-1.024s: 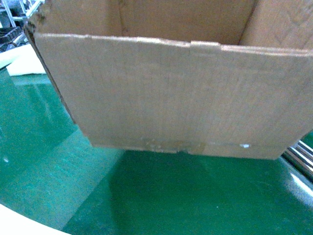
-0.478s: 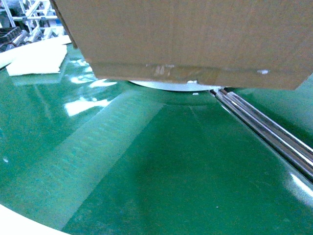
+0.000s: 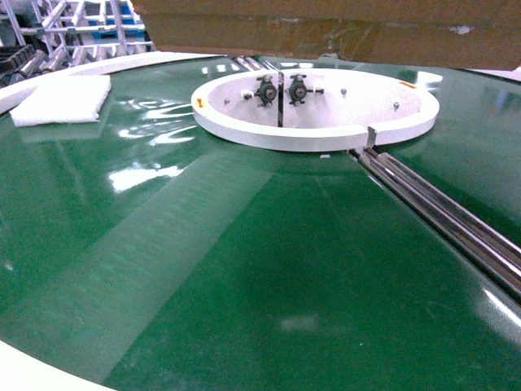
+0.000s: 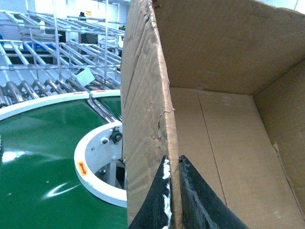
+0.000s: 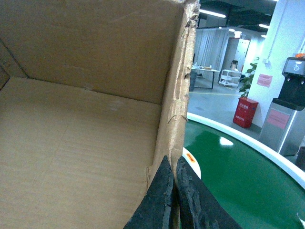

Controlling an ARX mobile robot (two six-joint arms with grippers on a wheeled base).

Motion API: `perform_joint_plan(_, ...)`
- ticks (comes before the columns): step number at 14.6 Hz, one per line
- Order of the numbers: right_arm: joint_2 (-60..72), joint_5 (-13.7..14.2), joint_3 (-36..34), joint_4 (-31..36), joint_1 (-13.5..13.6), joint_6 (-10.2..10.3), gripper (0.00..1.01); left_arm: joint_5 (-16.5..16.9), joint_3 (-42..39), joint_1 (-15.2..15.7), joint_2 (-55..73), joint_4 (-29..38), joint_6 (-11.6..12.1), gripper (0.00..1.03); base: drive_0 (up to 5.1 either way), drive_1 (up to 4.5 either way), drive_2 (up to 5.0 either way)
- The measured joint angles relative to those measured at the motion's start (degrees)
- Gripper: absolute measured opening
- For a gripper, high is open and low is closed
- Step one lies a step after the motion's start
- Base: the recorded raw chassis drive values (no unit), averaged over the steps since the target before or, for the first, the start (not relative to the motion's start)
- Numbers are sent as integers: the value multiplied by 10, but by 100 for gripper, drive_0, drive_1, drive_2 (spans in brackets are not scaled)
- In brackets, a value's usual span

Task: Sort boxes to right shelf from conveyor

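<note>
Head view: only the taped bottom edge of the cardboard box (image 3: 326, 28) shows, along the top of the frame, hanging above the green conveyor (image 3: 244, 269) and its white centre ring (image 3: 313, 134).
Left gripper (image 4: 172, 191): narrow, its dark fingers pinched on the box's left wall, one finger outside and one inside.
Right gripper (image 5: 174, 195): narrow too, nipped on the opposite wall near its torn top edge.
Box relative to the grippers: the open, empty interior spans between them, its long axis running from one gripper to the other; each wall rises straight up from its fingers.
Nearer arm: neither, as I judge it; both hold equally, so the load is shared.
Right shelf: a roller rack (image 4: 52, 62) shows beyond the left gripper, past the conveyor's white rim; whether that is the target shelf I cannot tell. Nothing like it shows past the right gripper.
Coming move: probably a carry and turn toward the shelf with both arms keeping their spacing; if one leads, the worn wall may tear or slip.
Surface: glossy green belt below the grippers, with steel rails (image 3: 440, 212) running out from the ring and a white foam slab (image 3: 61, 98) off to the left gripper's side.
Room: open hall beyond the right gripper, with a red bin (image 5: 246, 112) and a grey machine (image 5: 286, 124) well apart from the box.
</note>
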Motion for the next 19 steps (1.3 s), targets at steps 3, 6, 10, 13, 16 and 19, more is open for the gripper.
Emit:
perform_joint_plan(3,0,1,0,2,0,0,2,0,0,-1,0,0,4,2,0,0,0)
perform_joint_plan(6,0,2,0,2,0,0,2,0,0,-1,0,0,5,2,0,0,0)
perform_joint_plan(10,0,2,0,2,0,0,2,0,0,-1,0,0,5,2,0,0,0)
perform_joint_plan(13,0,2,0,-1,0,0,2,0,0,-1,1,-2,5,2,0,0,0)
perform_joint_plan(16,-1,2,0,-1,0,0,2,-2,0,-1,0,-2,5,2,0,0,0)
perform_joint_plan(19,-2,3,0,2,0,0,2,-2,0,-1,-1,0,5,2,0,0,0)
